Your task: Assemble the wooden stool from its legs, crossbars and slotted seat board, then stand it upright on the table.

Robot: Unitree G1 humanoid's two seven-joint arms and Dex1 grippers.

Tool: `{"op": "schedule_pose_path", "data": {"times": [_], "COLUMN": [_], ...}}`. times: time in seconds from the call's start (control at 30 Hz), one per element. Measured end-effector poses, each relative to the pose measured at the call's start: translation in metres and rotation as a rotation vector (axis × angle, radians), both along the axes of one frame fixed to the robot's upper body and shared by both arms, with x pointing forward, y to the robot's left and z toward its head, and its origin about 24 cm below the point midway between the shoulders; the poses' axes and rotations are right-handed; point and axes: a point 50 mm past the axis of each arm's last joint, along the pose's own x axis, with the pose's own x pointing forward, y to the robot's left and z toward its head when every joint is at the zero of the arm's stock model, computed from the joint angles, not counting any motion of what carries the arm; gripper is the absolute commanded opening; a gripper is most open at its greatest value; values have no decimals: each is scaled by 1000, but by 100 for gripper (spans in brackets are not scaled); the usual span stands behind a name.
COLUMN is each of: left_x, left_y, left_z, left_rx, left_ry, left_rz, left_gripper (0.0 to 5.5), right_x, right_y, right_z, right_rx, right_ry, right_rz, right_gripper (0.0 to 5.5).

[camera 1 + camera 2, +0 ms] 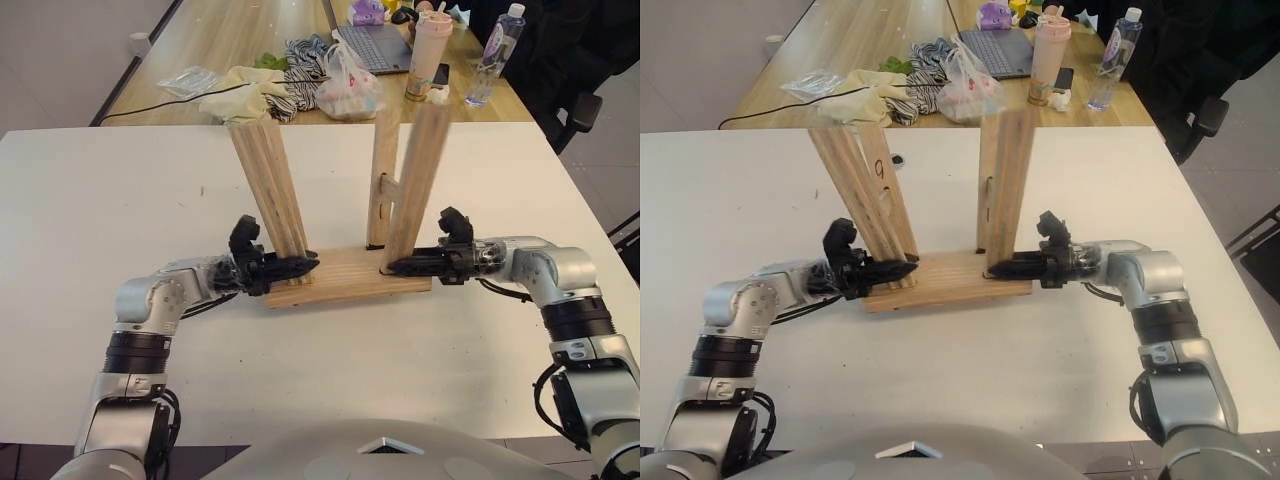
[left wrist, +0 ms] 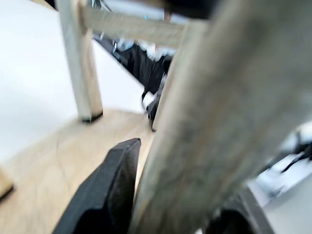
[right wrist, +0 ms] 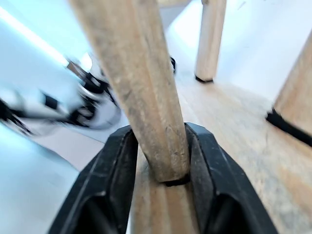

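Stool: it is held upside down above the white table [image 1: 100, 200]. The seat board [image 1: 345, 278] lies flat between my two claws, with the legs pointing up.
Left claw [image 1: 305, 265]: clenched low on the left-side leg [image 2: 204, 112]. One black finger [image 2: 109, 185] lies along the wood where the leg meets the board.
Right claw [image 1: 392, 267]: clamped on the foot of the right-side leg [image 3: 141, 83], with a finger [image 3: 112, 165] pressed to each face.
Containers: these are well beyond both claws, on the wooden table [image 1: 200, 40] behind.
- One translucent plastic bag [image 1: 345, 85] holds light-coloured things I cannot identify.
- One pink lidded tumbler [image 1: 430, 45]; I cannot tell what is in it.
- One clear bottle [image 1: 500, 45] with a blue cap; I cannot tell what is in it.
Materials: the stool is pale bare wood with visible grain. The legs are flat-sided bars, splayed outward at the top. The board is rectangular, with dark slots at the leg bases. My claws are matte black.
Count:
- Legs: 4, two gripped and two free legs [image 3: 210, 39] just past the claws.
- Seat board: 1.
- Crossbar [image 2: 131, 27]: I see one plainly, joining two legs above the right claw. I cannot tell the total.
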Motion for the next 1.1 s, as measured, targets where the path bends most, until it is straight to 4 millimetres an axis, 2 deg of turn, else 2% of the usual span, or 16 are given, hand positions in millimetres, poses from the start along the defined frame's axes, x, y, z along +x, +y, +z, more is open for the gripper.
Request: {"op": "schedule_pose_path", "data": {"times": [0.07,0.13,0.3,0.6,0.7,1.1], "left_x": [7,15,18,37,46,58], "left_y": [0,-1,-6,6,23,48], "left_z": [6,11,5,11,20,27], "left_rx": [50,110,124,187,243,321], "left_ry": [38,15,51,41,19,-27], "left_rz": [40,76,100,152,207,299], "left_gripper": [149,178,256,260,260,260], "right_x": [3,8,26,37,40,45], "right_y": [1,1,9,5,0,0], "right_z": [3,6,7,4,4,8], "right_rx": [2,-12,-8,-39,-62,-69], "right_ry": [97,160,232,282,271,226], "right_rz": [-16,-39,-124,-209,-241,-227], "right_gripper": [132,172,256,408,408,408]}}
